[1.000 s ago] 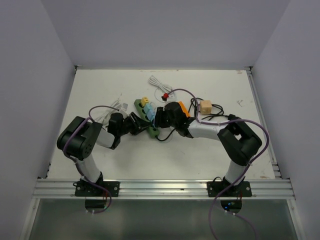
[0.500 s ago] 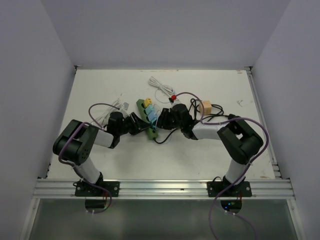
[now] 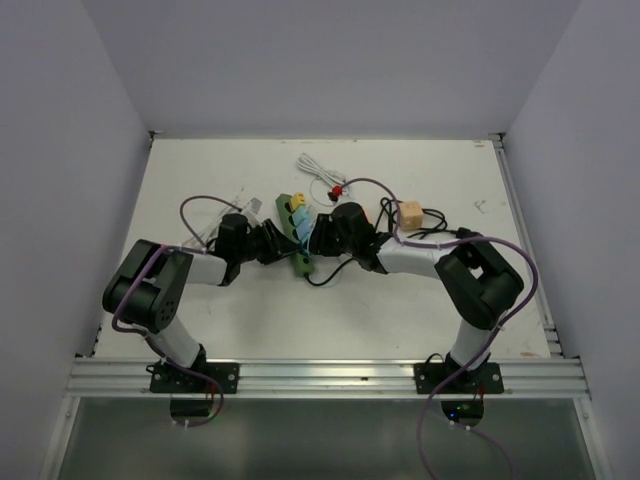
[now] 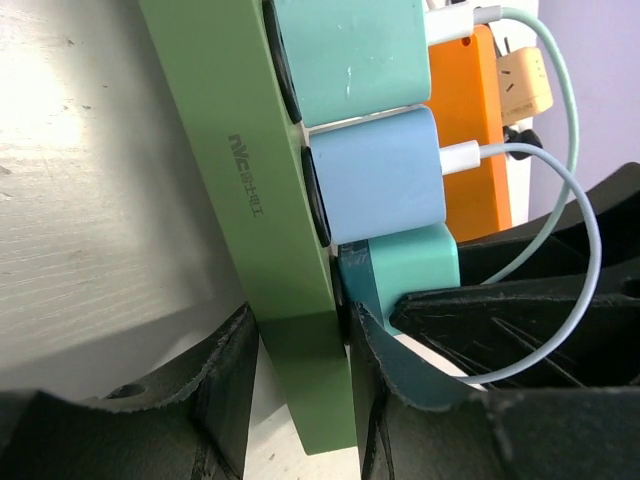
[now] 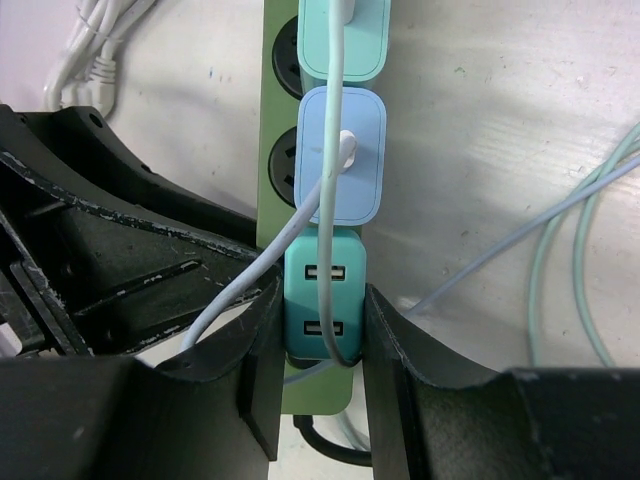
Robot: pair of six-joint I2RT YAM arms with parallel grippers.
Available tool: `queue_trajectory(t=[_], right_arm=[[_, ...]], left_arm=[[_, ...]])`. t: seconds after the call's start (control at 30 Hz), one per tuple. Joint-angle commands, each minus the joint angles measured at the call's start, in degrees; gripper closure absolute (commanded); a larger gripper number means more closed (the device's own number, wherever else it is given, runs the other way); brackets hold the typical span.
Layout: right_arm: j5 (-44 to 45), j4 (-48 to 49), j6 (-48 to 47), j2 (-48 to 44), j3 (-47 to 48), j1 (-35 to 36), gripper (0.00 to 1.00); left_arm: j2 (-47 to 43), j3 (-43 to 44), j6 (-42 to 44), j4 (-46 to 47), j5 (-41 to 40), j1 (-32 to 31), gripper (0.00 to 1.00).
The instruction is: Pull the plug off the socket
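Observation:
The socket, a long green power strip (image 3: 297, 240), lies in the middle of the table. It also shows in the left wrist view (image 4: 255, 200) and the right wrist view (image 5: 272, 110). My left gripper (image 4: 300, 400) is shut on the strip's near end, one finger on each long side; from above it is at the strip's left (image 3: 278, 246). A teal two-port USB plug (image 5: 322, 295) sits in the end socket, against the strip's face (image 4: 405, 265). My right gripper (image 5: 322, 365) is shut on this plug from both sides; from above it is at the strip's right (image 3: 318, 238).
A light blue plug (image 5: 343, 155) and a mint plug (image 5: 345, 35) with white cables sit in the neighbouring sockets. An orange strip (image 4: 470, 130) lies just beyond. A tan block (image 3: 411, 212), a coiled white cable (image 3: 315, 165) and black cords (image 3: 440, 235) lie behind and to the right.
Both grippers have stayed at the strip. The right wrist swung a little right, then back left. The left arm's elbow has drifted left, and the strip has turned slightly.

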Motion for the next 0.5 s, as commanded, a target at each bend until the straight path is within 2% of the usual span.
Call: queue_trajectory(t=[0.0,0.13,0.27,0.47], right_arm=[[2.0,-2.1,-4.1,-3.4,4.1,1.6,0.98],[1.7,-0.1,-3.3,-3.1,2.6,1.4,0.97],[-2.8,4.9,-0.2,-3.1,-1.1,-0.4,0.96],[-11.4,24.4,11.2,-0.2,-8.5,-5.7,0.96]], left_arm=[[0.1,1.3,9.6,-11.2,-14.1,2.3,1.00],[-0.5,0.6,9.9,-10.5,-13.0,2.4,1.00],[-0.1,-0.6,9.5,-7.5,-10.2,2.5,1.00],[1.7,-2.1,7.8,-4.1,-6.0,4.5,1.00]])
